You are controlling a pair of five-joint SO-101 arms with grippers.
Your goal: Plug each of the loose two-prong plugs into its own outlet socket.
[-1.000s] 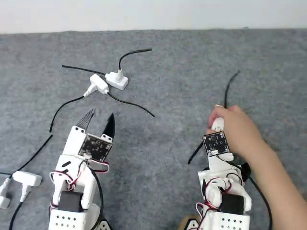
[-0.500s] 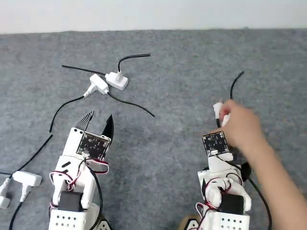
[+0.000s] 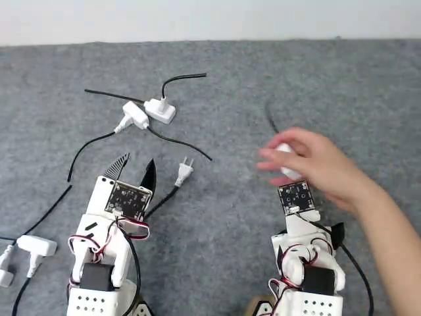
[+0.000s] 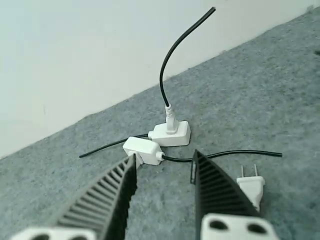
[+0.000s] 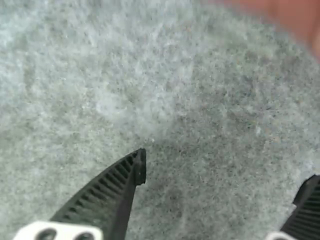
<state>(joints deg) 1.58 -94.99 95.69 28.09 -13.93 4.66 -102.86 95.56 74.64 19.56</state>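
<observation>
A loose white two-prong plug (image 3: pixel 184 170) on a black cord lies on the grey felt just right of my left gripper (image 3: pixel 136 168), which stands open and empty. The left wrist view has the same plug (image 4: pixel 251 185) beside my open left gripper (image 4: pixel 164 162). Farther back lie two white socket blocks (image 3: pixel 160 110) (image 3: pixel 135 117), each with a black cord; the one farther back (image 4: pixel 170 134) has a plug standing in it. A person's hand (image 3: pixel 316 164) holds a white piece (image 3: pixel 284 160) over the front of my right arm (image 3: pixel 297 197). My right gripper (image 5: pixel 227 167) is open over bare felt.
More white plug pieces (image 3: pixel 36 245) on black cords lie at the table's left edge. Black cords (image 3: pixel 181 142) cross the felt between the sockets and my left arm. The person's forearm (image 3: pixel 388 243) runs along the right side.
The hand moved left and up from beside my right arm with the white piece. A two-prong plug on a cord now lies by my left gripper. Both arms stayed still.
</observation>
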